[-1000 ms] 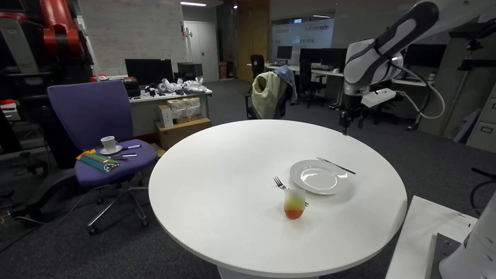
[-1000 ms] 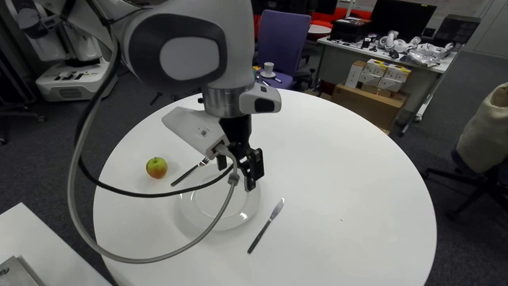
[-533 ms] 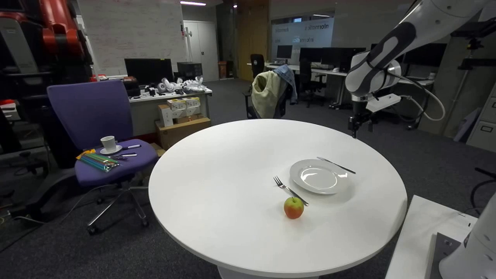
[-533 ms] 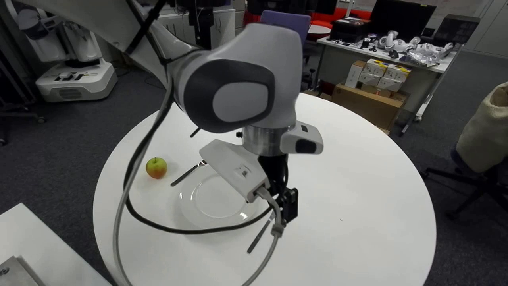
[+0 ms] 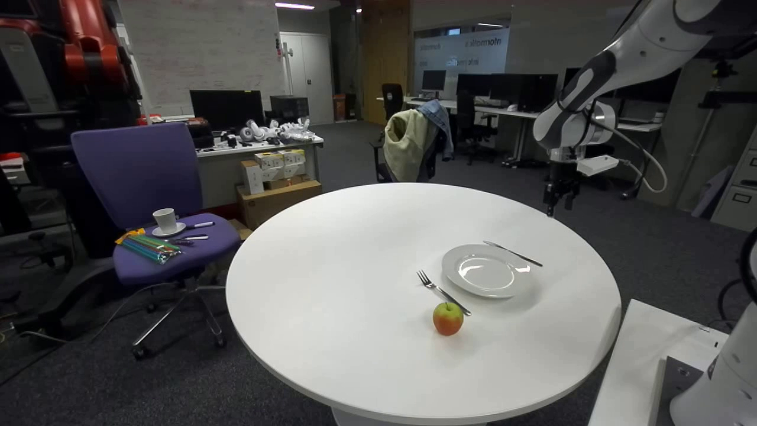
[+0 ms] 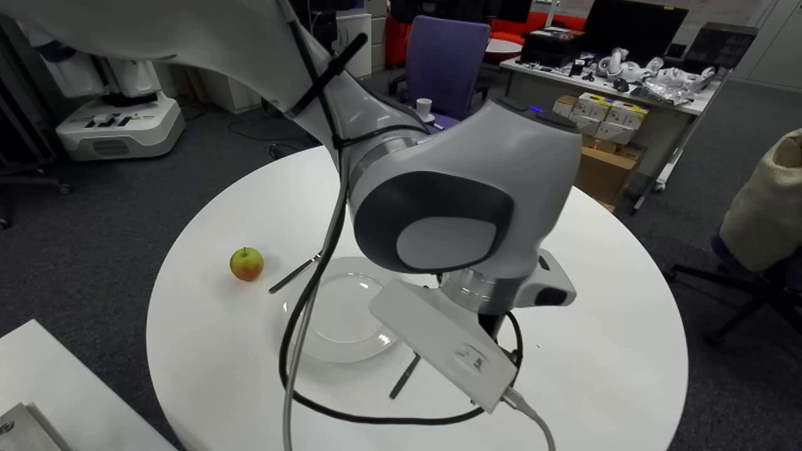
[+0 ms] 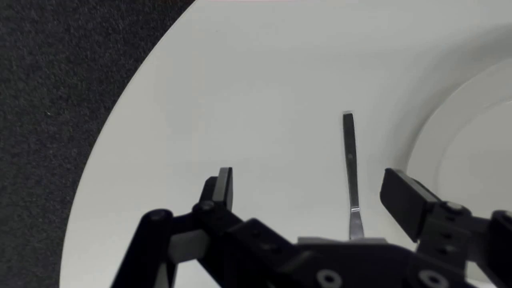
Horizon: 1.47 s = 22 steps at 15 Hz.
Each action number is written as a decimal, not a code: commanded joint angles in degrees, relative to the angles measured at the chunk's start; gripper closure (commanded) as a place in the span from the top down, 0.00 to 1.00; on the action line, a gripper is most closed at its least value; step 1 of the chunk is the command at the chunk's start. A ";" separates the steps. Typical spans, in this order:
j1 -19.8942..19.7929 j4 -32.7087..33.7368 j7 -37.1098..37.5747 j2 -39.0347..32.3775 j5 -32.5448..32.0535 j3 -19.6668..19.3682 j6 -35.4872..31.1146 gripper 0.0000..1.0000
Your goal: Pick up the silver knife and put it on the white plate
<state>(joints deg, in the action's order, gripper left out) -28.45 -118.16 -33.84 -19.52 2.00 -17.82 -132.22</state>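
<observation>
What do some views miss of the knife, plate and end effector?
Wrist view: tip of the silver knife, behind the end effector.
Wrist view: part of the white plate, cut off by the edge.
In an exterior view: knife blade and most of the end effector, behind the white box.

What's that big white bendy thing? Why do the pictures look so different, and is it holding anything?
That's a robot arm. Two cameras watch from different spots outside it; the third rides on its wrist, looking down past the black gripper. It's like a pinching hand, open now and holding nothing. On the round white table are a white plate, a silver knife beside it, a fork on the plate's other side, and a red-and-green apple near the fork. The arm's job is to put the knife on the plate.
</observation>
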 commanded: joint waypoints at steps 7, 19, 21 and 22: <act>-1.52 2.41 -4.54 -0.79 1.46 1.57 2.29 1.00; -1.81 9.72 -5.34 -10.48 4.64 5.47 2.57 1.00; -1.48 11.91 -4.06 -12.90 3.81 5.62 2.49 1.00; -1.37 13.41 -3.00 -14.37 3.55 5.61 3.18 1.00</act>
<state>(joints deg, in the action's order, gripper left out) -29.81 -109.56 -38.98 -30.16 6.61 -12.42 -130.22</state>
